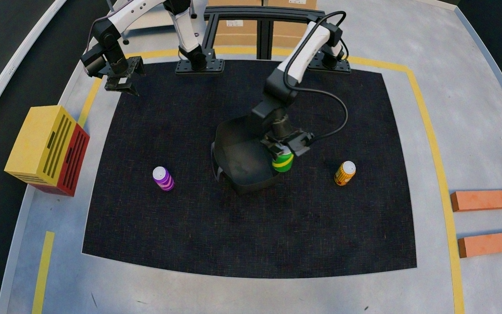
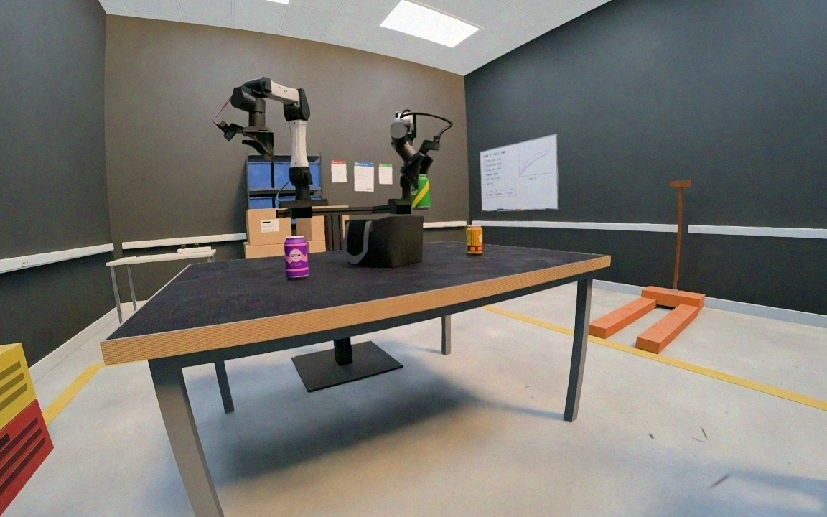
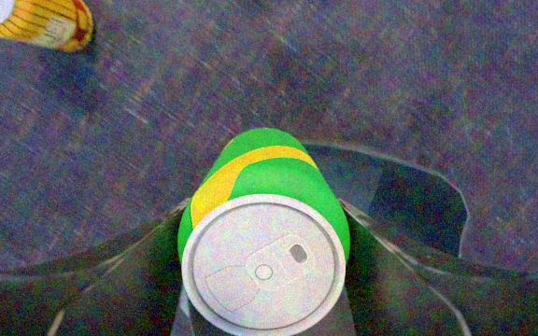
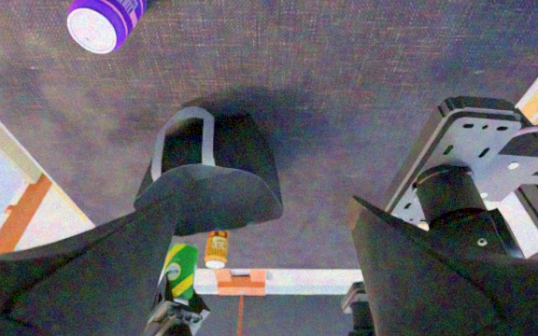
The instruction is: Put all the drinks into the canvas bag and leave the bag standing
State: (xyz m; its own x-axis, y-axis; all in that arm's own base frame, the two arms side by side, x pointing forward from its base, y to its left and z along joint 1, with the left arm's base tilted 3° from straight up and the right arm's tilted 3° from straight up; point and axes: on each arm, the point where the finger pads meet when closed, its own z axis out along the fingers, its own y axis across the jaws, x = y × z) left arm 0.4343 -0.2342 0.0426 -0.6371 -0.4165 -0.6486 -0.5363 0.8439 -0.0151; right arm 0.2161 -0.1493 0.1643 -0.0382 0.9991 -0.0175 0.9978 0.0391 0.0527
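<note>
Cans stand upright on the dark woven tabletop point(image 1: 245, 234) point(image 2: 223, 301) point(image 3: 390, 70) point(image 4: 344, 70): a purple metal can with pink bands point(image 1: 163, 179) point(image 2: 296, 257) point(image 4: 106, 23) and an orange-yellow striped metal can point(image 1: 344, 173) point(image 2: 474, 240) point(image 3: 40, 25) point(image 4: 216, 249). Between them, the open black canvas bag point(image 1: 241, 156) point(image 2: 397, 240) point(image 3: 348, 173) point(image 4: 246, 140) stands with its walls up. The left gripper point(image 1: 286, 148) point(image 2: 418, 177) point(image 3: 264, 203) point(image 4: 176, 278) grips a green metal can with a yellow stripe point(image 1: 283, 162) point(image 2: 423, 191) point(image 3: 264, 266) point(image 4: 181, 271), raised above the tabletop, seemingly near the bag's side edge; the arm hides part of the rim there. The right gripper point(image 1: 137, 80) point(image 2: 259, 144) point(image 4: 262, 200) hangs wide apart, holding nothing, well away from the bag.
</note>
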